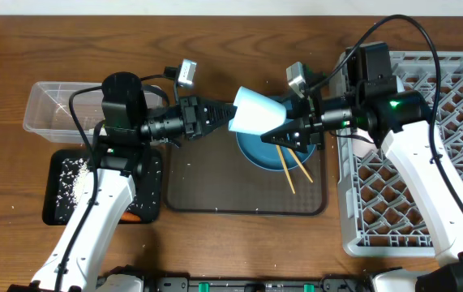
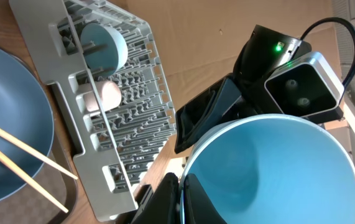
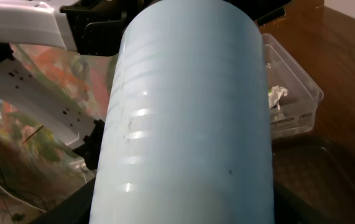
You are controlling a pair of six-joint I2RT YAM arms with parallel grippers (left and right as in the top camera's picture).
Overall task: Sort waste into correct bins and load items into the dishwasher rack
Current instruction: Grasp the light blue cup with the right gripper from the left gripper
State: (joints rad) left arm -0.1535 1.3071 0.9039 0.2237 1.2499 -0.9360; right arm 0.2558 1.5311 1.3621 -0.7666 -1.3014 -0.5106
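**Cup handover above the blue plate**

Step in hand, as I judged it: passing the light blue cup (image 1: 255, 112) from arm to arm on its way to the dishwasher rack (image 1: 450, 186).

- The cup hung in the air over the blue plate (image 1: 251, 156), mouth towards the left arm.
- The left gripper (image 1: 229, 116) pinched its rim, fingers (image 2: 178, 198) narrow on the wall.
- The right gripper (image 1: 276, 136) was right at the cup's base end. Dark shapes flanked the cup in the right wrist view. Whether they had clamped, I could not tell.

The next move called for a firm right-hand grip before the left let go, then a swing right to the rack.

Count:
- Cups in hand: one.
- Plates: one, on the brown tray (image 1: 215, 182).
- Chopsticks (image 1: 294, 170): two, across the plate's rim.
- Bins: two, a clear tub (image 1: 45, 109) holding one tissue (image 3: 275, 96), and a black tray (image 1: 53, 212) with scattered rice (image 1: 70, 178).
- Vessels in the rack: two, a pale round one (image 2: 102, 43) and a pinkish one (image 2: 102, 94).
- Wrapper: none made out.
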